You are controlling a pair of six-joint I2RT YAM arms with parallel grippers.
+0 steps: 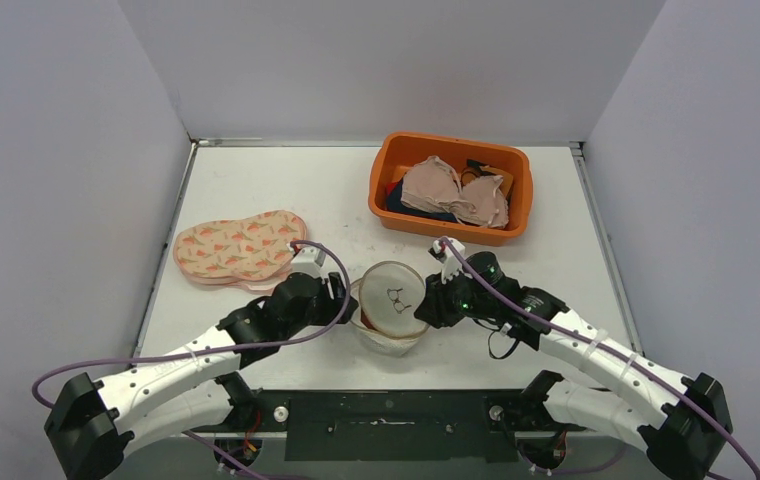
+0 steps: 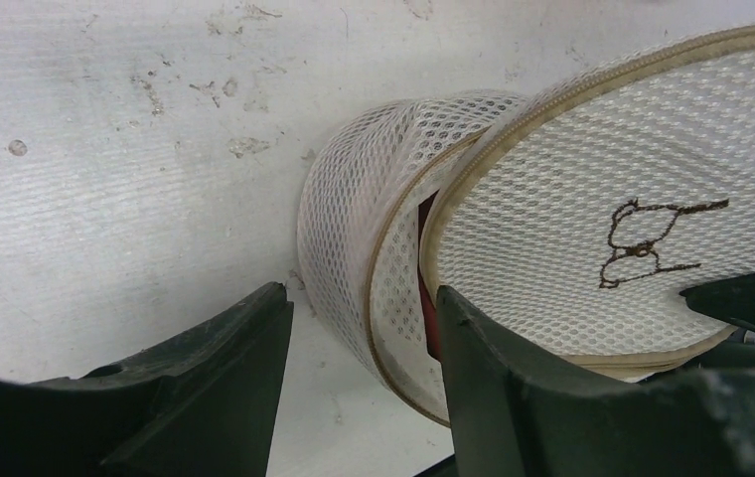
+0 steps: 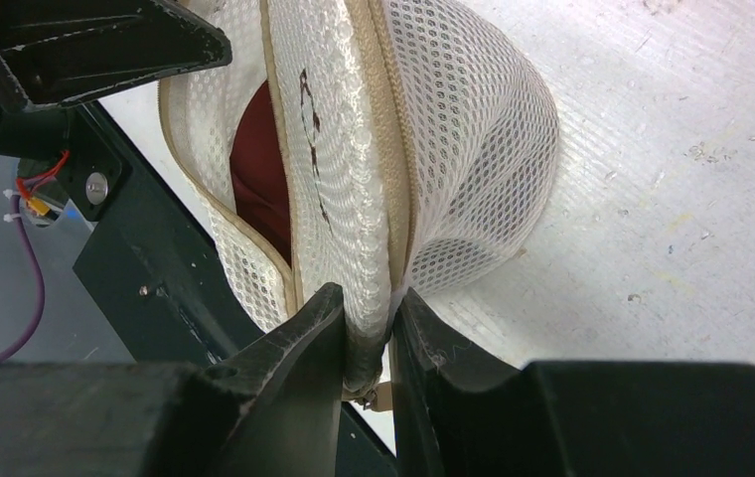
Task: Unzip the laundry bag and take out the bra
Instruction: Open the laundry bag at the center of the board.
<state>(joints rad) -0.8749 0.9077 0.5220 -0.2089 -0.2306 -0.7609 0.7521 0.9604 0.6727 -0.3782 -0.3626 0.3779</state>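
Note:
The round white mesh laundry bag [image 1: 393,298] lies at the table's near middle, its zipper partly undone and the lid [image 2: 572,199] lifted. A dark red bra [image 3: 259,169] shows through the gap and also in the left wrist view [image 2: 429,318]. My right gripper [image 3: 369,295] is shut on the lid's zippered edge at the bag's right side [image 1: 434,298]. My left gripper [image 2: 359,293] straddles the bag's lower side wall at its left [image 1: 344,305]. One finger is inside the opening and the other outside, with a gap still showing beside the mesh.
An orange bin [image 1: 453,140] holding beige and dark garments stands at the back right. A flat carrot-patterned pouch [image 1: 239,247] lies to the left. The black mounting bar [image 1: 386,410] runs along the near edge just below the bag.

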